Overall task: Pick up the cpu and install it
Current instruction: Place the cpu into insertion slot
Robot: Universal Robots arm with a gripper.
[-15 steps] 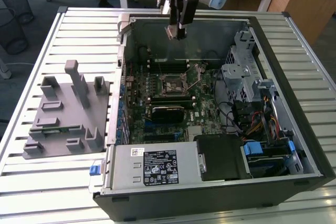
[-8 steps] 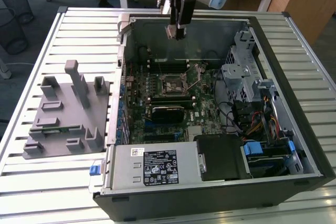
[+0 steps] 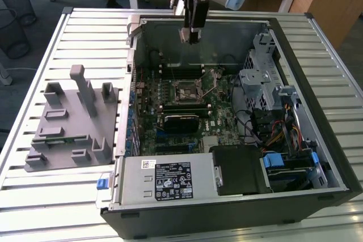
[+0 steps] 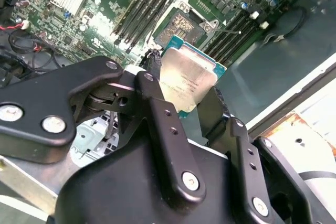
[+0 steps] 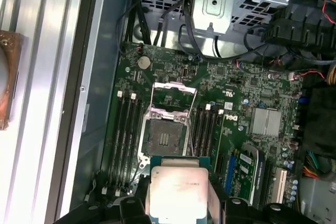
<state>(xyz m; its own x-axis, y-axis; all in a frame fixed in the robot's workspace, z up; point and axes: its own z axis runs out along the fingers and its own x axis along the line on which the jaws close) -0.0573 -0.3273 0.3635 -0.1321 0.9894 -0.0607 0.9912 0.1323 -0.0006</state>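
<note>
Black two-finger gripper clamped on flat square silver-topped cpu, hanging above open black metal-framed motherboard socket, apparently not touching it.

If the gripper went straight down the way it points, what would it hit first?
The cpu in the gripper would probably touch the motherboard first, at or beside the open socket. Depth is hard to judge.

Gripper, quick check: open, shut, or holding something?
Gripper: shut on the cpu, up over the motherboard; socket not yet filled.
</note>
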